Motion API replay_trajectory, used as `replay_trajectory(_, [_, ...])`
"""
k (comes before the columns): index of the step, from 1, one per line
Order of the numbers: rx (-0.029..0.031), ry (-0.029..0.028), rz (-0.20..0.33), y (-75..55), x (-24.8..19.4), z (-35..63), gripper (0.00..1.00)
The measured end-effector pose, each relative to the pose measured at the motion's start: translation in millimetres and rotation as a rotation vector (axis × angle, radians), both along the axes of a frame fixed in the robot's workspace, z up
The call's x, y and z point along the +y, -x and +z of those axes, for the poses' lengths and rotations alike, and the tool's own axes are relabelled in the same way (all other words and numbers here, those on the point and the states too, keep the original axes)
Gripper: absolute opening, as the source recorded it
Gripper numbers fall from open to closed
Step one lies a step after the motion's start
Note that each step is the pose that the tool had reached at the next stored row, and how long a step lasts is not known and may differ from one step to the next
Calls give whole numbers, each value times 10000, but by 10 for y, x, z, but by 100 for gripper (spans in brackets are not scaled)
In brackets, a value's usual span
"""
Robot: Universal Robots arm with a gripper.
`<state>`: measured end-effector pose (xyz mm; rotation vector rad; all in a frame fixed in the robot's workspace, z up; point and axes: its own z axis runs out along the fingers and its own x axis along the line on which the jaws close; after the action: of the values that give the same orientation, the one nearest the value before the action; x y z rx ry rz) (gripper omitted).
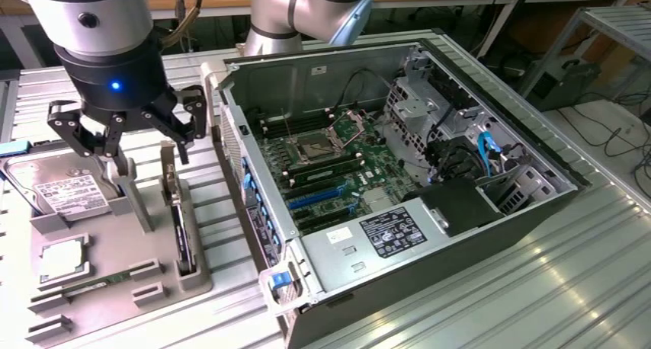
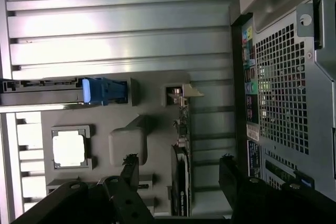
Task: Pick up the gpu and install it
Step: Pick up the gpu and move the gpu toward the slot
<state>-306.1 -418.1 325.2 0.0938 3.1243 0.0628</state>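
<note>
The gpu (image 1: 184, 231) stands on edge in a slot of the grey fixture tray (image 1: 152, 246), a thin dark card with its silver bracket at the far end. My gripper (image 1: 130, 152) hangs above the tray, open, with nothing between its fingers. In the wrist view the gpu (image 2: 181, 174) runs edge-on between the two black fingertips (image 2: 130, 165), and my gripper (image 2: 178, 165) straddles it from above without touching. The open computer case (image 1: 305, 82) lies to the exterior view's right of the tray, its motherboard with blue slots (image 1: 310, 198) exposed.
The tray also holds a silver hard drive (image 1: 66, 193) with a white label, a square processor (image 1: 61, 257) and a narrow green memory stick (image 1: 102, 280). The case's perforated rear wall (image 2: 283, 87) stands close beside the gpu. A ribbed metal table (image 1: 489, 288) lies underneath.
</note>
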Motion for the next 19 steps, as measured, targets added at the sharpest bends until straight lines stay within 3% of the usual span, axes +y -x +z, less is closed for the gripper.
replay_trajectory(2, [28,-2,52,0,-29,-39,72])
replay_trajectory(7, [181,11,326,0,-111,-129,72])
replay_trajectory(8, [148,-20,360,-1,-129,-172,72])
replay_trajectory(10, [186,1,381,0,-138,-175,72])
replay_trajectory(19, [187,-3,383,0,-150,-181,72])
